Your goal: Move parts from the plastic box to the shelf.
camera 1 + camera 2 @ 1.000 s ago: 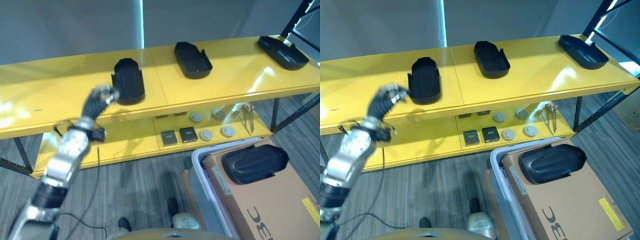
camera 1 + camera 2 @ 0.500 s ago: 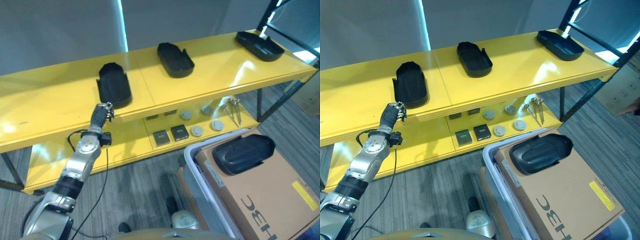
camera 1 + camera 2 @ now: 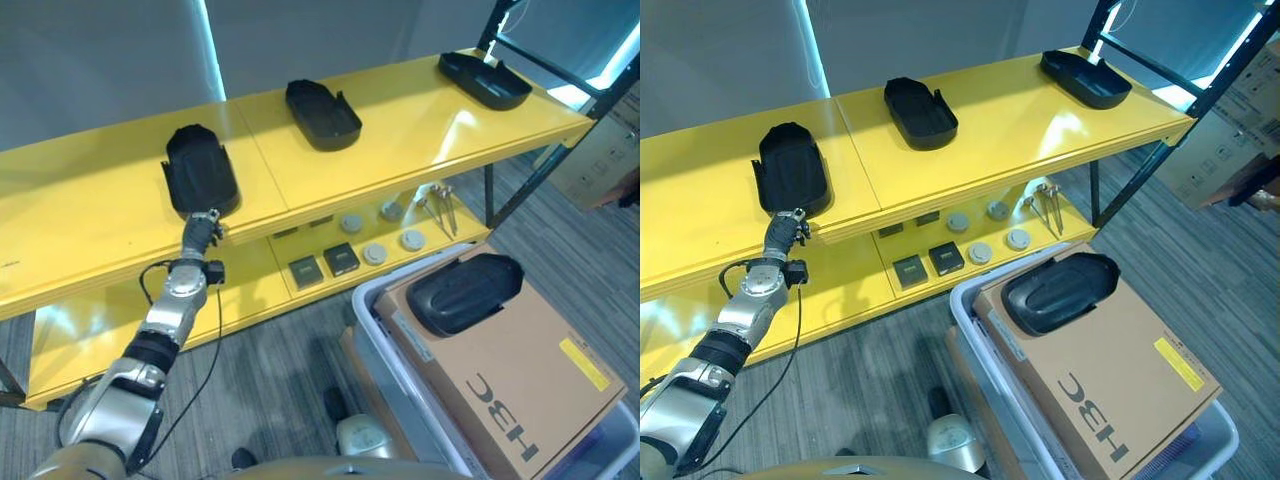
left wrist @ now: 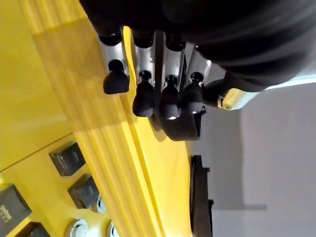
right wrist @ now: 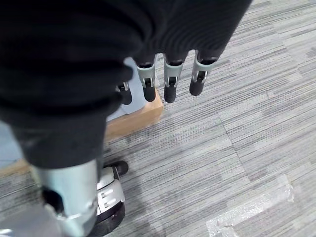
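left hand (image 3: 203, 226): empty, fingers loosely curved, at the glossy yellow shelf (image 3: 90, 215) edge just below a black oval moulded part (image 3: 199, 184) | right hand (image 5: 168, 81): fingers hang relaxed, empty, over grey striped carpet (image 5: 237, 123) | another black part (image 3: 463, 293) lies on the cardboard carton (image 3: 510, 375) in the plastic box (image 3: 395, 380)

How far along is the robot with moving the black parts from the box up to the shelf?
Done: three black parts sit on the yellow shelf: the left part, the middle part and the right part. In hand: nothing; the left hand is by the shelf edge just below the left part, fingers relaxed, and the right hand hangs open over the floor. Left: one black part on the cardboard in the plastic box.
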Available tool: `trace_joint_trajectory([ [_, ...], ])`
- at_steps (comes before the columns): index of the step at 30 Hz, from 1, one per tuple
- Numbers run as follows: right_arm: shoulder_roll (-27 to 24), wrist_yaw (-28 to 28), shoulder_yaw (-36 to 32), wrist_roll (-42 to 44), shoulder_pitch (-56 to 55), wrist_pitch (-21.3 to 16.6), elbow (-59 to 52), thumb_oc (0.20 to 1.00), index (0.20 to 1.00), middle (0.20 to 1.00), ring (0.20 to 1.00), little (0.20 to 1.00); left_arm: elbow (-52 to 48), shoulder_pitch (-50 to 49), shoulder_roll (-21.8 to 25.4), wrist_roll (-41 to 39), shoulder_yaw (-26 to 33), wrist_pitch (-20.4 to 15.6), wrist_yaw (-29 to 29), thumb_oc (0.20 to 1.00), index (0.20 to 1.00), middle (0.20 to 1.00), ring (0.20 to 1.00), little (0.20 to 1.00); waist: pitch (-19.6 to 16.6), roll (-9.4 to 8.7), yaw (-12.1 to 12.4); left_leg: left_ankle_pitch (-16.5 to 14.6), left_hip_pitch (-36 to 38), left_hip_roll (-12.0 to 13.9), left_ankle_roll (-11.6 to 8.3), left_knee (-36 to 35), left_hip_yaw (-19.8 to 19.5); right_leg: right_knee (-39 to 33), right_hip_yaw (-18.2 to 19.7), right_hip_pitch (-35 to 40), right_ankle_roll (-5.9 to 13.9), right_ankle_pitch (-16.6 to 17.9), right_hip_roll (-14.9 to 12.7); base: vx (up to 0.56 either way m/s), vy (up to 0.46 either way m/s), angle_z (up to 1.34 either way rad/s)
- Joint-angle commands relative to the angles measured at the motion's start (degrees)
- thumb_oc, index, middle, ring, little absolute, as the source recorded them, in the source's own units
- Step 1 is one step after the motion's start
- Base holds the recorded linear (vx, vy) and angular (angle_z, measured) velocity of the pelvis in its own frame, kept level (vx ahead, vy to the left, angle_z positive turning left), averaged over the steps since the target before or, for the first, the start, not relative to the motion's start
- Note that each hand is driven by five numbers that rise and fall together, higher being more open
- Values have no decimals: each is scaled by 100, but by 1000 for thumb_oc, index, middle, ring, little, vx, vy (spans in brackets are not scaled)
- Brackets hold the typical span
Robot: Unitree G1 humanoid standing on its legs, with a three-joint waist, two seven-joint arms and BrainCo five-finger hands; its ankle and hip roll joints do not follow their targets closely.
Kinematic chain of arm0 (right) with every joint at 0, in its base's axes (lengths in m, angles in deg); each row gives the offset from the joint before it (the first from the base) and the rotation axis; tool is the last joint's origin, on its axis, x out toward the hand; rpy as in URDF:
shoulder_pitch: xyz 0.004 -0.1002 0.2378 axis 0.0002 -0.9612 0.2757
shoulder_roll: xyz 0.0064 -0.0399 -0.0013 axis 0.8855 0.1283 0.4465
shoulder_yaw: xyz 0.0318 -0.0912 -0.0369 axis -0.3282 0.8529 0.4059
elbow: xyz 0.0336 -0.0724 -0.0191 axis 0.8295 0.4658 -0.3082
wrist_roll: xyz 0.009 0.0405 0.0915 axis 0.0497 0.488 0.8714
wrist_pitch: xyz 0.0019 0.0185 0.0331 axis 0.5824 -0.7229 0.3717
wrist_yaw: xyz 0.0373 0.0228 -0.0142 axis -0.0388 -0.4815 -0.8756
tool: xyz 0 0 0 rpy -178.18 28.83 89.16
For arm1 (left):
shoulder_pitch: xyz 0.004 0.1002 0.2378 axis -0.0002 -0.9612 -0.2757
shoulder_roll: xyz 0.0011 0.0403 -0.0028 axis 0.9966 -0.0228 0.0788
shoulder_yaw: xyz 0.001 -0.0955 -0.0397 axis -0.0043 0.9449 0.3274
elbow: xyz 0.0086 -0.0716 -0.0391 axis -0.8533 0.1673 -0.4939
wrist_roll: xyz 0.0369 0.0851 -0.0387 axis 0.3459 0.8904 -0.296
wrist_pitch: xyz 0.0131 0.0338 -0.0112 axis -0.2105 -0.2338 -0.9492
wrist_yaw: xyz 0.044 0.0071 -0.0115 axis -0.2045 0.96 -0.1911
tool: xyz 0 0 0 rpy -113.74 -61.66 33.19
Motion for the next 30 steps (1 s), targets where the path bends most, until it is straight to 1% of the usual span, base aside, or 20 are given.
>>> trace_joint_trajectory([
  [1, -219, 96, 224, -89, 94, -10, 149, 1000, 1000, 1000, 1000, 1000, 195, 701, 24, 140, 190, -454, 229, 200, 200, 200, 200, 200, 187, 16, -20, -122, -191, 59, 257, 372, -193, 468, -234, -21, 203, -201, -22, 0, 0, 0],
  [5, -221, 83, 274, -87, 98, -17, 140, 1000, 1000, 1000, 1000, 1000, 388, 807, -6, 245, 188, -540, 260, 200, 200, 200, 200, 200, 201, -8, -34, -125, -193, 70, 257, 375, -189, 470, -234, -26, 202, -199, -23, 0, 0, 0],
  [11, -269, 116, 325, -99, 64, 91, -15, 1000, 1000, 1000, 1000, 1000, 523, 1084, 127, 212, 223, -415, 452, 200, 200, 200, 200, 200, 216, -45, -76, -112, -198, 87, 246, 386, -174, 477, -230, -32, 204, -194, -17, 0, 0, 0],
  [15, -282, 121, 373, -89, 75, 134, -77, 1000, 1000, 1000, 1000, 1000, 625, 1240, 253, 148, 227, -414, 423, 200, 200, 200, 200, 200, 227, -58, -96, -111, -208, 90, 244, 389, -171, 471, -219, -39, 203, -189, -14, 0, 0, 0],
  [18, -304, 124, 459, -27, 83, 151, -110, 1000, 1000, 1000, 1000, 1000, 682, 1453, 354, 146, 192, -312, 409, 200, 200, 200, 200, 200, 241, -78, -107, -111, -225, 102, 241, 394, -172, 476, -219, -53, 201, -193, -15, -3, -13, -2],
  [19, -313, 134, 472, -26, 99, 162, -116, 1000, 1000, 1000, 1000, 1000, 722, 1538, 381, 155, 170, -229, 424, 200, 200, 200, 200, 200, 246, -82, -119, -106, -236, 113, 237, 405, -166, 481, -214, -60, 199, -190, -12, -4, -13, -3],
  [25, -354, 161, 538, 34, 139, 232, -206, 1000, 1000, 1000, 1000, 1000, 1019, 1690, 372, -28, 133, 58, 463, 200, 200, 200, 200, 200, 288, -104, -150, -108, -297, 127, 234, 455, -182, 511, -200, -93, 190, -205, -4, -2, -8, -2],
  [27, -349, 161, 557, 55, 153, 230, -217, 1000, 1000, 1000, 1000, 1000, 1134, 1696, 360, -10, 140, 99, 528, 200, 200, 200, 200, 200, 313, -122, -155, -107, -321, 135, 233, 471, -194, 520, -191, -110, 188, -205, -1, 0, 0, 0],
  [30, -325, 145, 594, 73, 175, 200, -185, 1000, 1000, 1000, 1000, 1000, 1402, 1721, 392, -33, 171, 56, 555, 200, 200, 200, 200, 200, 355, -143, -167, -110, -365, 139, 232, 492, -203, 507, -169, -128, 186, -200, 2, -39, -16, -2],
])
